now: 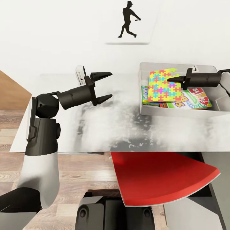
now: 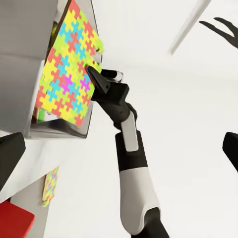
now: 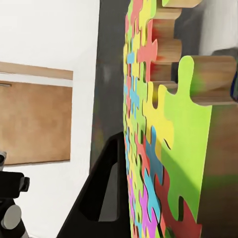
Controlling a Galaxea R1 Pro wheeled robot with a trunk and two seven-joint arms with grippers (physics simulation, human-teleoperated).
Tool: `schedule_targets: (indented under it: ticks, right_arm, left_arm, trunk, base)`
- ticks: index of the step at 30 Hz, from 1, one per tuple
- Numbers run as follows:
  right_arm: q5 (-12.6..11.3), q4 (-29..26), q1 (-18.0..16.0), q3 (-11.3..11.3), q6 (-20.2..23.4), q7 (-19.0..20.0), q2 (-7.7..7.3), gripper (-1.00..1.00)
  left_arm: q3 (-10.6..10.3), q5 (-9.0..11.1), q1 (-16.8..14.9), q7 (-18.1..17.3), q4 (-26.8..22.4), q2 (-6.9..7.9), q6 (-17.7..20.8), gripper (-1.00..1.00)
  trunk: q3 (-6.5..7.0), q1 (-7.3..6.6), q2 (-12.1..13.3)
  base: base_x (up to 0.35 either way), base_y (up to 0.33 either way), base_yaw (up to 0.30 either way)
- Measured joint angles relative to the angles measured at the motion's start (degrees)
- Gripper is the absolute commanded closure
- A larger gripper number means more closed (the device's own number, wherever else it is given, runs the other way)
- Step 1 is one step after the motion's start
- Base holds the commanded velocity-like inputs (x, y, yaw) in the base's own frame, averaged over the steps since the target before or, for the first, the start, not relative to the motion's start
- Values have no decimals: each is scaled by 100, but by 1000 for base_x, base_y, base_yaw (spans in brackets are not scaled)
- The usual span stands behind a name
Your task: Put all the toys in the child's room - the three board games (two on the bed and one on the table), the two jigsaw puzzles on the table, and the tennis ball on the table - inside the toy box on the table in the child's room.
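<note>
Red chair: a curved red seat [image 1: 163,177] with a grey rim sits nearest the camera, tucked under the near edge of the white table [image 1: 95,134].
Jigsaw puzzle: the multicoloured interlocking-piece puzzle board [image 1: 163,85] is tilted inside the grey toy box, leaning over the box's left part, its upper edge near the box's far wall.
Right gripper: the black right gripper [image 1: 175,78] is closed on the puzzle's right edge, fingertips pinching the board; in the right wrist view one dark finger [image 3: 106,198] lies flat against the puzzle face [image 3: 163,144].
Toy box: the shallow grey rectangular toy box [image 1: 143,110] stands at the table's far right corner.
Board games: a flat green, white and red board game box [image 1: 196,99] lies on the toy box floor under the puzzle, with another green edge showing at the left.
Left gripper: the black left gripper [image 1: 107,86] hovers over the table's far left part, jaws spread wide and holding nothing.
White object: a small white upright item [image 1: 80,74] stands just behind the left gripper; what it is cannot be told.
Wall picture: a black silhouette figure [image 1: 128,19] hangs on the white wall beyond the table.
</note>
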Motion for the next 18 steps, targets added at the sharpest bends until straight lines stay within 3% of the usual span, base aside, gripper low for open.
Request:
schedule_targets:
  ticks: [9, 18]
  right_arm:
    - [-31, 369, -207, 3, 4, -424, 61, 100]
    - [-52, 449, -414, -7, 6, -518, 6, 100]
  left_arm:
    - [-1, -7, -6, 8, 0, -1, -24, -100]
    - [-9, -2, -13, 220, 1, -16, -66, -100]
  trunk:
    - [-5, 0, 0]
    - [-6, 0, 0]
  base:
    - [0, 0, 0]
    - [0, 0, 0]
